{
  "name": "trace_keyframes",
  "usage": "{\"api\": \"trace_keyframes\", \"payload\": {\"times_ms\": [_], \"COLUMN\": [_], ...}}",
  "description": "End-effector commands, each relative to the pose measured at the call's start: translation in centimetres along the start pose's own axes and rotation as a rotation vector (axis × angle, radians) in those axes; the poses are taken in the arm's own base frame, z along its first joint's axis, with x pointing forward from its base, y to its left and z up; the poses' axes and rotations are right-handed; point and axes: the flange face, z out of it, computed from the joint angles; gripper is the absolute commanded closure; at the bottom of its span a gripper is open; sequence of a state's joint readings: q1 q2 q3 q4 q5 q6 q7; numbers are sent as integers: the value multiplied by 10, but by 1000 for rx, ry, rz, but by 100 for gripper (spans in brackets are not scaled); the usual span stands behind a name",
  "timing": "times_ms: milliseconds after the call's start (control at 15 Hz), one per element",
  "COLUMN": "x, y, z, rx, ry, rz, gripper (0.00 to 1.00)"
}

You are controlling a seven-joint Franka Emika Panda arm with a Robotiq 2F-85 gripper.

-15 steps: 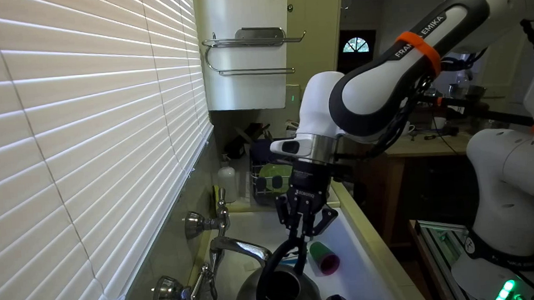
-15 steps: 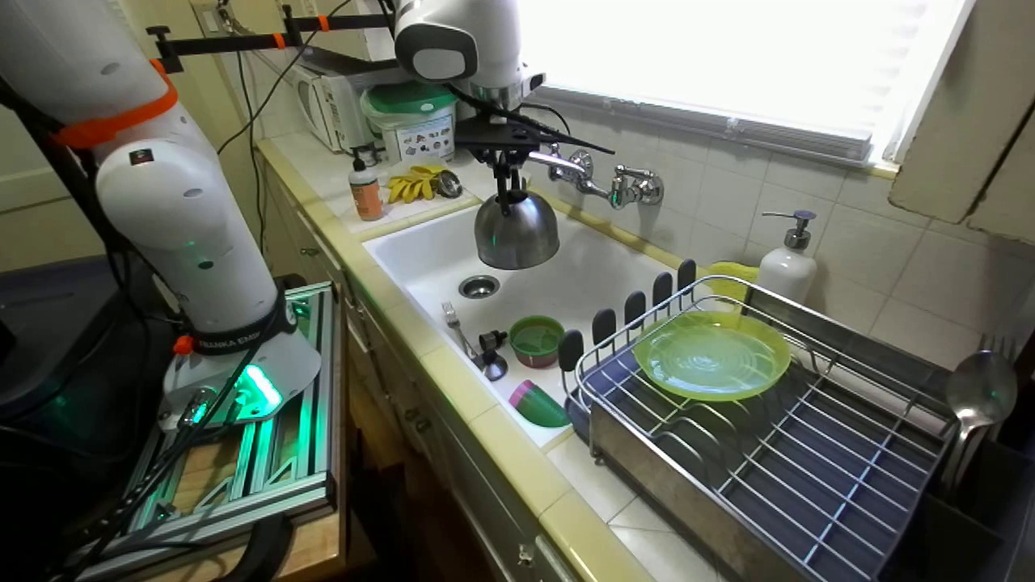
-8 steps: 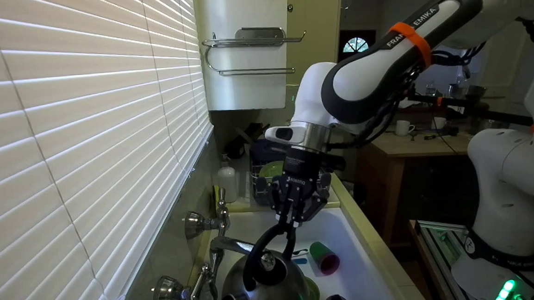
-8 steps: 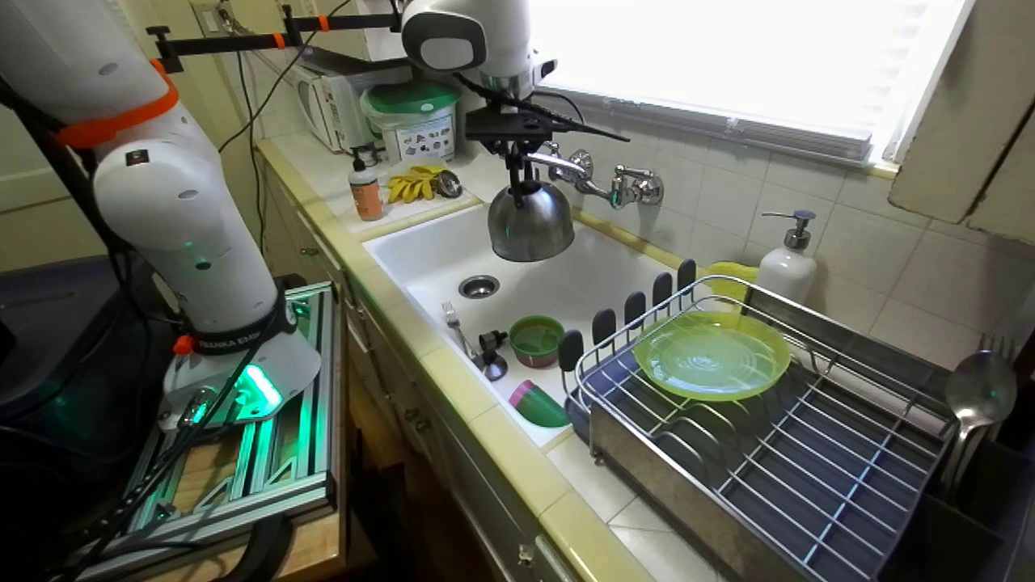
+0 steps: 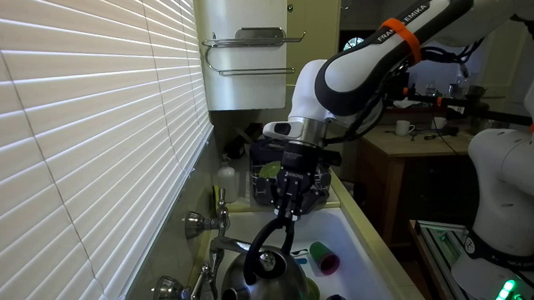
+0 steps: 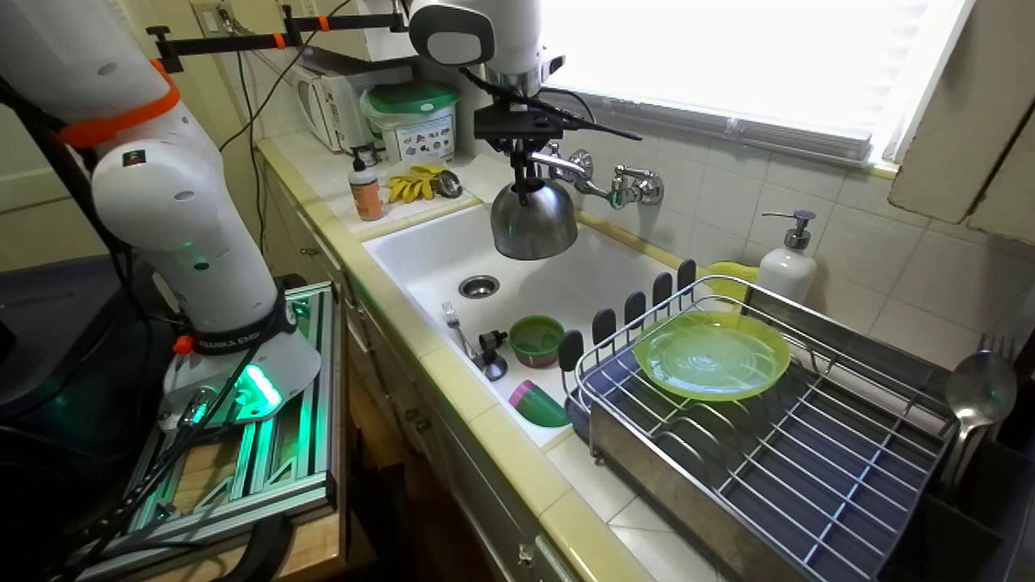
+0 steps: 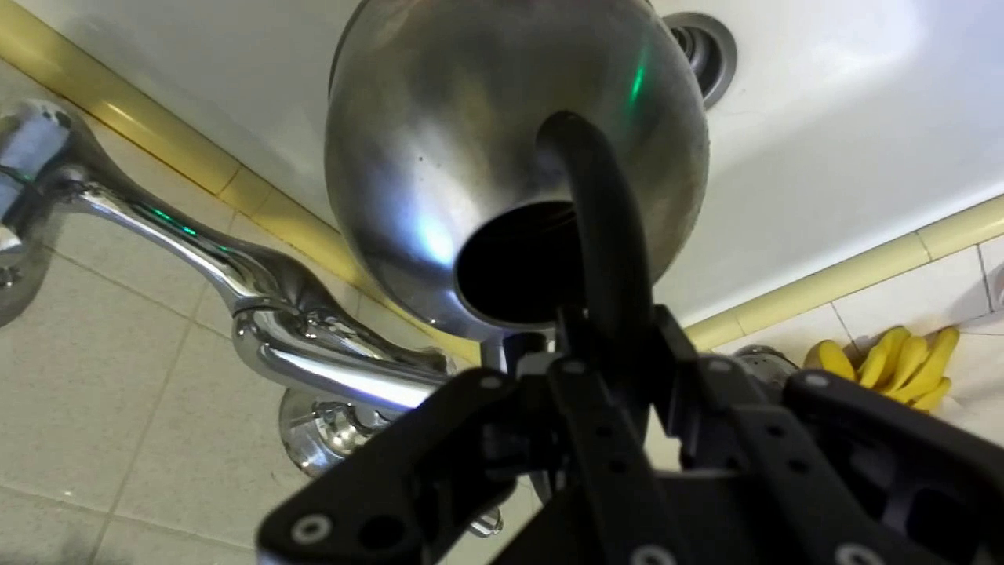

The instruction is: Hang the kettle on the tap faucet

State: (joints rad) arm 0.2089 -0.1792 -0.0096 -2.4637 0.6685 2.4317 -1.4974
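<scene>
Pincer (image 7: 620,337) clamped on blk hndl (image 7: 612,227) of kettle (image 6: 534,220), held over sink (image 6: 420,250); tap faucet (image 7: 337,365) v. near, can't tell if touching.

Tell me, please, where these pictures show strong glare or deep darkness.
In an exterior view, the window glares almost pure white; in the wrist view, the kettle carries a bluish-white highlight and a green streak, its opening looks black, and the tap faucet gleams.

Silver kettle (image 6: 534,228), black handle (image 7: 608,220)
</scene>
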Motion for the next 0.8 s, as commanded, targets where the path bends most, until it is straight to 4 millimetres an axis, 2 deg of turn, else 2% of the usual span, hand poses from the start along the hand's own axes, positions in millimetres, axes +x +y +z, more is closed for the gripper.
{"api": "trace_keyframes", "payload": {"times_ms": [0,733], "x": [5,-18], "y": [3,15], "z": [-8,0], "rx": [39,51], "ry": [41,126], "rz": [-22,-27], "gripper": [95,95]}}
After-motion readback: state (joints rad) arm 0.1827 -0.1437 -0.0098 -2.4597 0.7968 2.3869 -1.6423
